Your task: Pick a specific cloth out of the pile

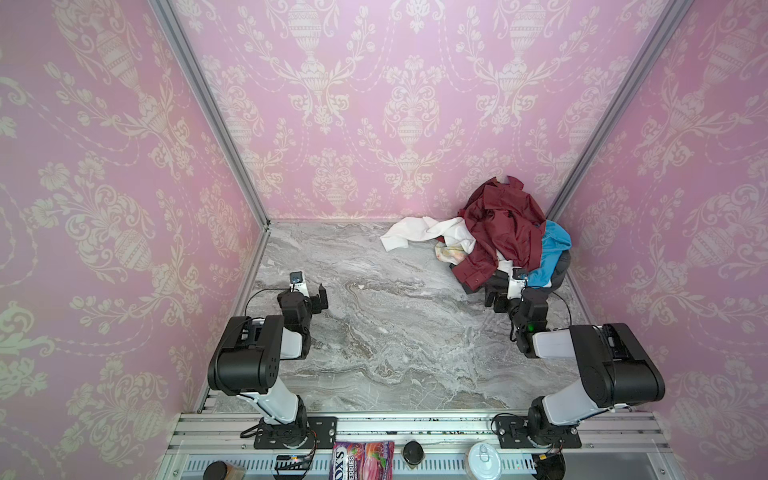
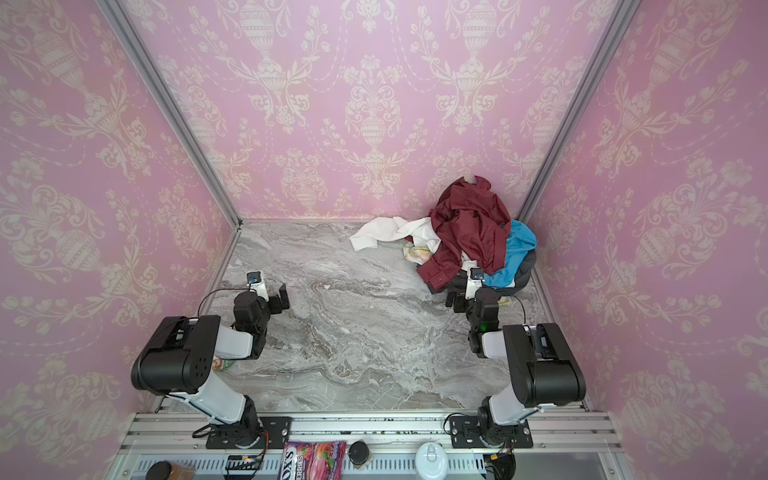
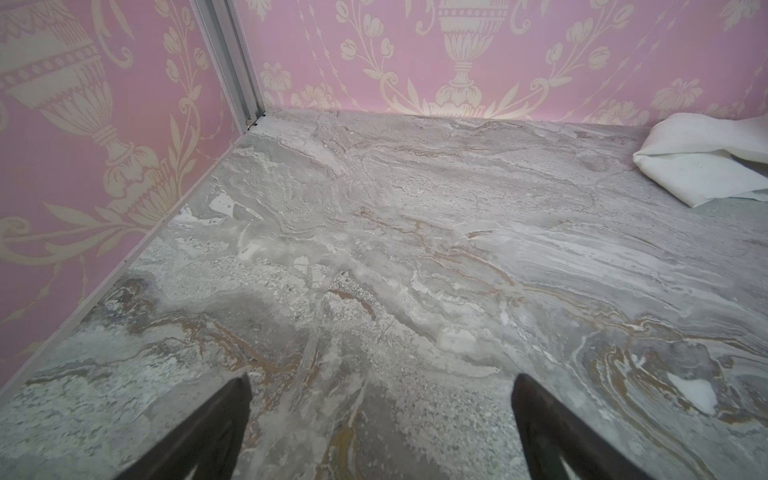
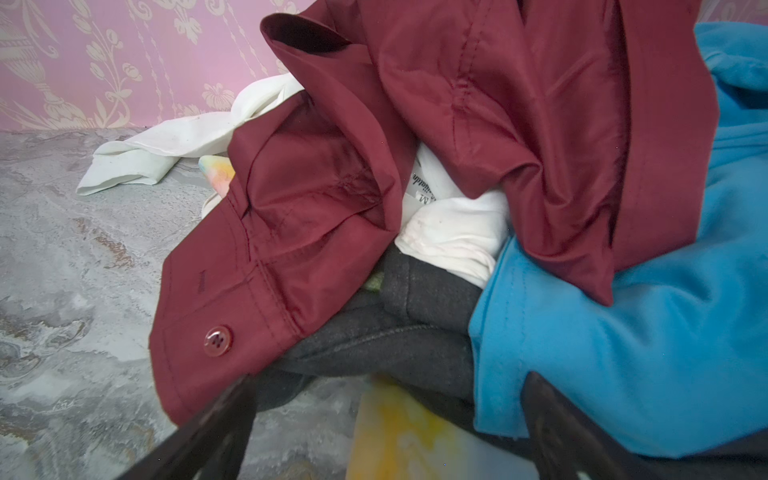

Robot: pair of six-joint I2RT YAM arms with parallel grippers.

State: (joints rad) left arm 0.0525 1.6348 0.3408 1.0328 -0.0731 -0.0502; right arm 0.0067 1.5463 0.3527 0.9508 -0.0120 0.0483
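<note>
1. Plainly, nothing has been picked yet. Our left gripper (image 3: 380,399) hangs over the bare table (image 1: 374,340) near its left edge, fingers spread wide and empty, well apart from any fabric.
2. Along the far edge, a white cloth (image 1: 415,235) trails leftward from the pile (image 1: 498,241), which is heaped in the far right corner with the maroon shirt (image 1: 505,220) draped on top.
3. Our right gripper (image 4: 390,415) sits low at the pile's near side, fingers wide and holding nothing. The dark grey garment (image 4: 395,340) and a pale yellow cloth (image 4: 407,436) lie ahead between them.
4. The cloth (image 4: 623,353), bright turquoise, lies on the pile's right flank, partly under the maroon shirt, with its hem just beside one of our fingers.
5. We judge that the whole pick is left: close on the turquoise hem, draw it from under the shirt, and carry it clear of the pile.
</note>
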